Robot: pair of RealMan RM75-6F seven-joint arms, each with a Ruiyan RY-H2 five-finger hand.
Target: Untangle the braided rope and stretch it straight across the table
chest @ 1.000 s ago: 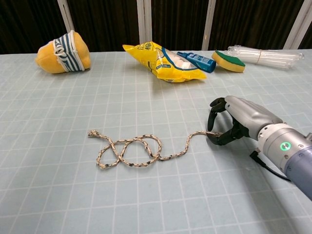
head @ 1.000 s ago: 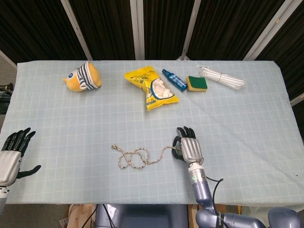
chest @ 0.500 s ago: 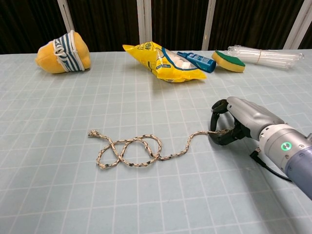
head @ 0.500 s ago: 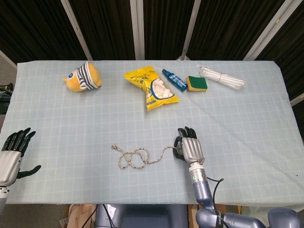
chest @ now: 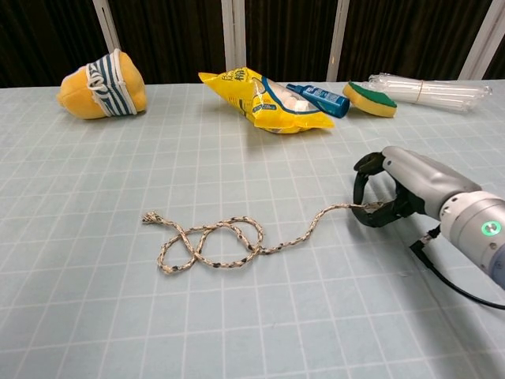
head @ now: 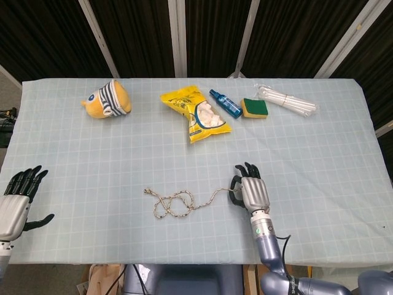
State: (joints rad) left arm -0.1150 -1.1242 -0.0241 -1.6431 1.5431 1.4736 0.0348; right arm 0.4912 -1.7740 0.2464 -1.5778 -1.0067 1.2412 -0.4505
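Pinching one end of the single speckled braided rope (chest: 229, 243), the right hand (chest: 398, 193) lies palm-down; the left hand (head: 17, 200) rests spread, empty.

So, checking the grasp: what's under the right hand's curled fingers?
The braided rope runs into the right hand and its end sits pinched there; the tip itself is hidden by the fingers.
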